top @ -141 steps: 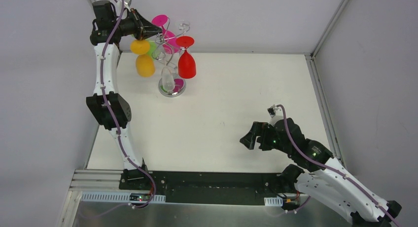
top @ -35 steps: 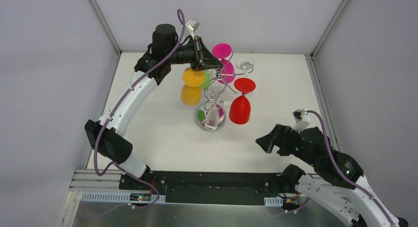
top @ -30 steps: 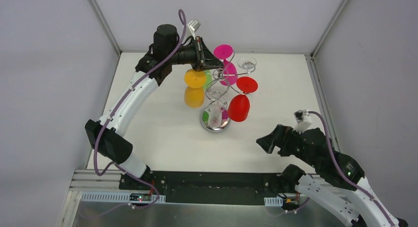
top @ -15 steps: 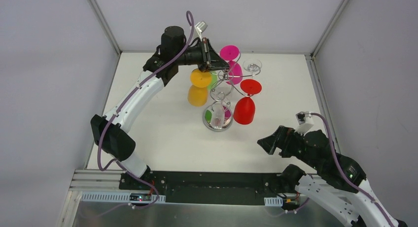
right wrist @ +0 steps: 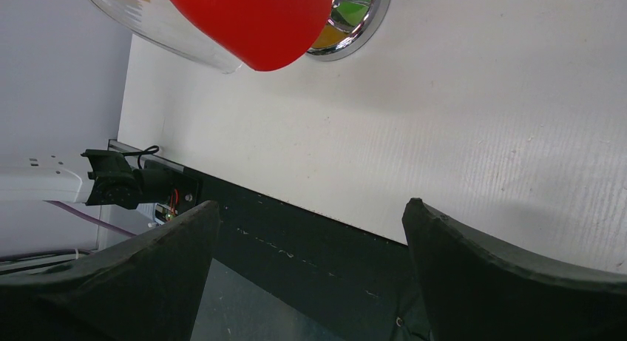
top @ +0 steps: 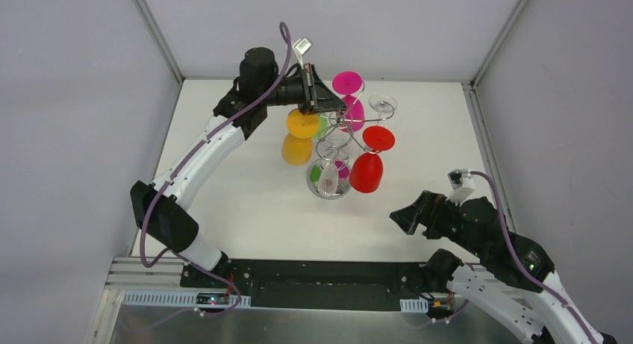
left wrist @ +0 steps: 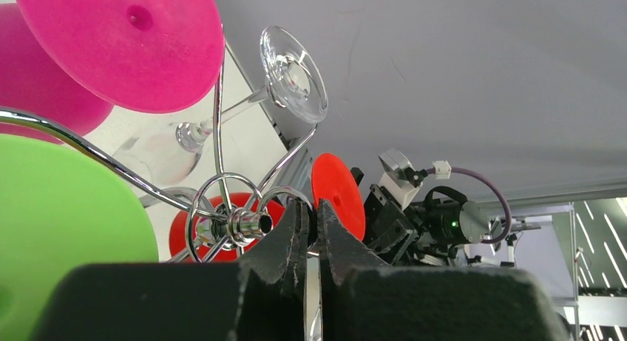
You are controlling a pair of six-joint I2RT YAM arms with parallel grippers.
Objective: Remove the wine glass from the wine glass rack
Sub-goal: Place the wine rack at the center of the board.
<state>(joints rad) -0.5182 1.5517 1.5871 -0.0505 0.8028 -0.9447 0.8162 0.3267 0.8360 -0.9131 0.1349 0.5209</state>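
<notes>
The chrome wine glass rack [top: 337,139] stands on its round mirrored base [top: 328,189] at the middle of the table. Orange [top: 298,135], pink [top: 351,98], red [top: 366,169], green [top: 322,124] and clear [top: 382,104] wine glasses hang upside down from its scroll arms. My left gripper [top: 340,111] is shut on a wire scroll at the rack's top; in the left wrist view the gripper [left wrist: 310,208] pinches the wire beside the hub [left wrist: 248,224]. My right gripper [top: 403,216] is open and empty, low and right of the rack, with the red glass [right wrist: 251,19] ahead of it.
The enclosure's grey walls stand behind and on both sides. The table's near edge and a black strip [right wrist: 310,237] lie under my right gripper [right wrist: 310,206]. The rack base [right wrist: 355,19] shows at the top of the right wrist view.
My left gripper, shut on the rack's top, has brought the rack from the far left corner rightwards and nearer, to the middle of the table. It has barely moved in the last half second. The right arm rose a little and shifted slightly right.
</notes>
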